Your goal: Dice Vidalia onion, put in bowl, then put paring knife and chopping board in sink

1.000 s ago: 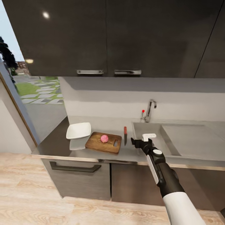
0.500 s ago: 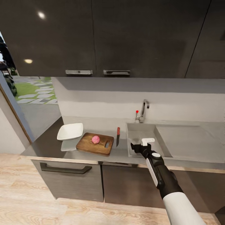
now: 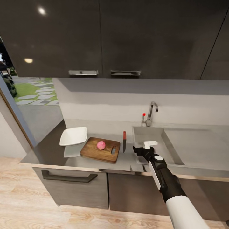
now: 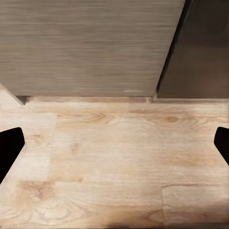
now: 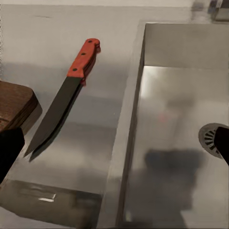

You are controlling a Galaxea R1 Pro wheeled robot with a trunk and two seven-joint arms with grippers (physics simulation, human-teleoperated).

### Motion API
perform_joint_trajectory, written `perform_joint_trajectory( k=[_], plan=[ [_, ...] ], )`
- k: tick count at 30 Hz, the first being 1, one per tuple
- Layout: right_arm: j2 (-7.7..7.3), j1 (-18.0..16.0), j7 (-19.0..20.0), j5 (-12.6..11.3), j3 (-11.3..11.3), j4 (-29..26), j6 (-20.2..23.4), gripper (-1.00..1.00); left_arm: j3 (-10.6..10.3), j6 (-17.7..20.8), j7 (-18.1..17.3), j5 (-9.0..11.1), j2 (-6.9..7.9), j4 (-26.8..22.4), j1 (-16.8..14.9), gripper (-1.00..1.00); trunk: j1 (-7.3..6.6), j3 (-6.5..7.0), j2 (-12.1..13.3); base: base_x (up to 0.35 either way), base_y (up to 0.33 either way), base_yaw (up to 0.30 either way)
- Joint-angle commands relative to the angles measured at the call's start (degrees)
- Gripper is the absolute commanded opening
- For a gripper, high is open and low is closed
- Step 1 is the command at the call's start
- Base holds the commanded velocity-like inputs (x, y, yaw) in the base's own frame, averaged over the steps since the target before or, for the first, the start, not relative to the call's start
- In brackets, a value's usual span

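The pink Vidalia onion [image 3: 101, 145] sits on the dark wooden chopping board [image 3: 95, 152], on the grey countertop [image 3: 47, 147]. Just left of the board is the white square bowl [image 3: 73, 136]. The paring knife [image 3: 124, 141] lies flat between the board and the sink [image 3: 152, 136], red handle away from me. In the right wrist view the paring knife [image 5: 67, 98] lies beside the board's corner [image 5: 14, 102] and the steel sink [image 5: 176, 119]. My right gripper [image 3: 139, 150] hovers open over the sink's near left corner. My left gripper [image 4: 114, 148] is open over the wooden floor.
A chrome tap [image 3: 152, 111] with a red knob stands behind the basin, and the drainboard [image 3: 197, 146] stretches to the right. Dark wall cabinets [image 3: 127, 38] hang overhead. Base cabinets with a bar handle [image 3: 68, 177] sit below. A window opens at the left.
The whole picture has shifted sideways as the camera moved. The onion, board, knife and bowl lie as before. My right gripper stays open by the sink's corner.
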Motion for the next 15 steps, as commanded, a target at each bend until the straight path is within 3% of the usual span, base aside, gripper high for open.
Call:
perform_joint_trajectory(
  k=[1, 15],
  plan=[
    [0.03, 0.0, 0.2, 0.3, -0.1, -0.1, 0.3, 1.0, -0.4, -0.2, 0.4, 0.5, 0.13, -0.1, 0.0, 1.0, 0.05, -0.18, -0.1, 0.198, 0.177, 0.0],
    [0.03, 0.0, 0.2, 0.3, -0.1, 0.0, 0.3, 1.0, -0.4, -0.2, 0.5, 0.6, 0.26, -0.4, 0.0, 1.0, 0.05, -1.46, -0.1, 0.037, 0.038, 0.0]
  ],
)
